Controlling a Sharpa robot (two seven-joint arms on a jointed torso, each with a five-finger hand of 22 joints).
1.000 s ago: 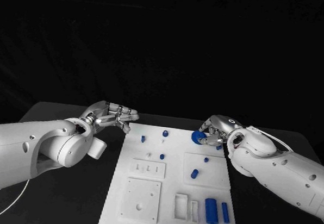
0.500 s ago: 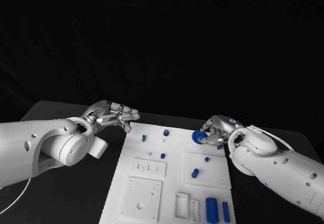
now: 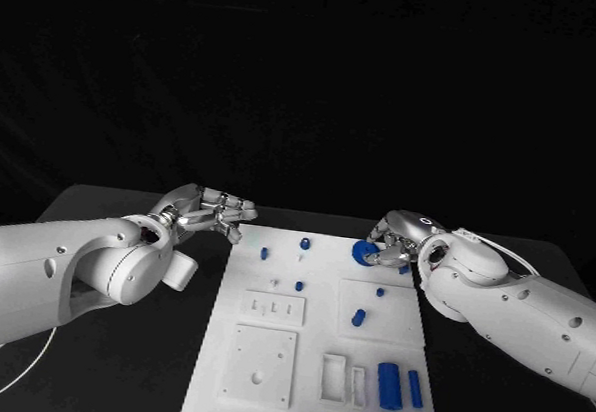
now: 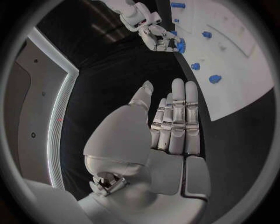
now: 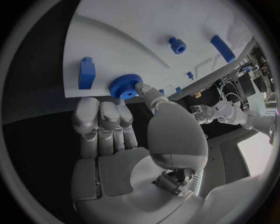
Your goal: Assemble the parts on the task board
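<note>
So the right hand (image 3: 392, 245) is pinching a little blue gear (image 5: 124, 87) between its thumb and fingertips, right at the far right corner of the white board (image 3: 307, 408). In the right wrist view the gear is sitting at the board's edge, just beside an upright blue block (image 5: 87, 72). My guess is it's being gripped by the rim so its flat face is staying level and it can go down onto a peg or into a seat without tipping.

The left hand (image 3: 211, 212) is hovering off the board's far left corner, holding nothing. In its own wrist view the fingers (image 4: 178, 116) are lying straight and pressed side by side. It's probably parked there so it isn't crowding the board while the other side is working.

The rest of the blue bits are waiting on the board: a couple of small pegs (image 3: 303, 243) standing near the far edge, a short cylinder (image 3: 358, 318) in the middle, and two long bars (image 3: 389, 386) lying side by side near the front right. Looks like early days for the assembly.
</note>
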